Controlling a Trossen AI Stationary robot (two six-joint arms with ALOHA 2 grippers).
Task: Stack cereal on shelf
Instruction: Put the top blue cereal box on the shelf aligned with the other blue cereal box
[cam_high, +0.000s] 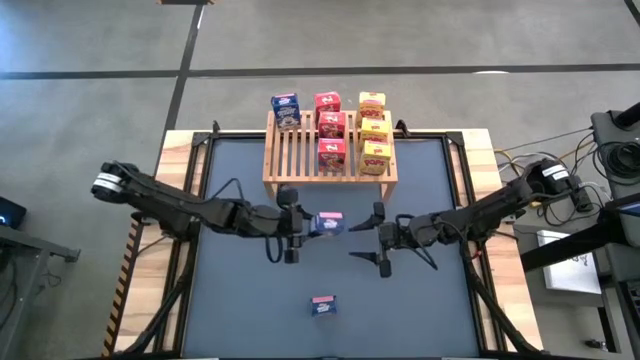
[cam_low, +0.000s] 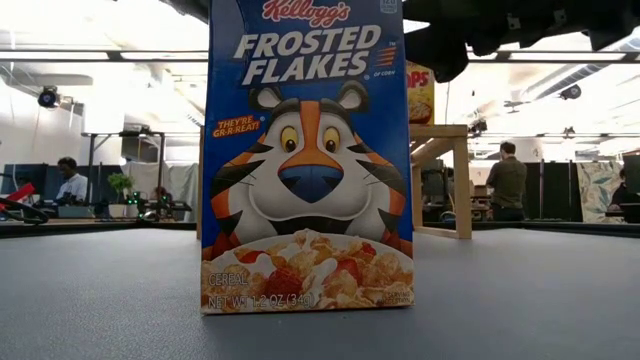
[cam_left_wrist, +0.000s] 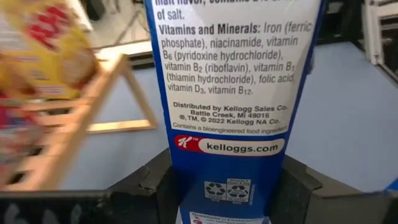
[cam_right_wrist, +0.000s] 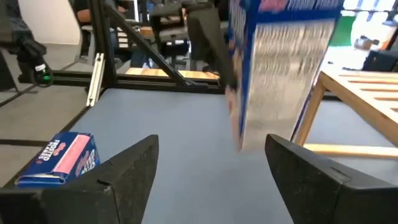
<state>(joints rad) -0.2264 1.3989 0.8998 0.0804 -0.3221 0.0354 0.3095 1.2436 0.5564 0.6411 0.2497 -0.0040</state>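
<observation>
Near box: blue cereal box (cam_high: 322, 306) standing upright on the tabletop (cam_high: 240, 310) at the front, apart from both arms; in the right wrist view seen from above.
Left end effector (cam_high: 292, 223): clamped on a second blue box (cam_high: 329, 223), fingers (cam_left_wrist: 140, 193) pressing its lower sides, box held mid-tabletop.
Right end effector (cam_high: 381, 239): fingers (cam_right_wrist: 134, 171) spread apart, nothing between them, just beside the held box.
Step in hand: handover, probably; box looks passed to the left arm alone.
Shelf (cam_high: 330, 152): at the far edge, carrying red and yellow boxes, one blue (cam_high: 286, 110) at its back left.
Next move: likely carrying the held box to the bare left slats, kept upright, clear of the red boxes (cam_high: 330, 125).
</observation>
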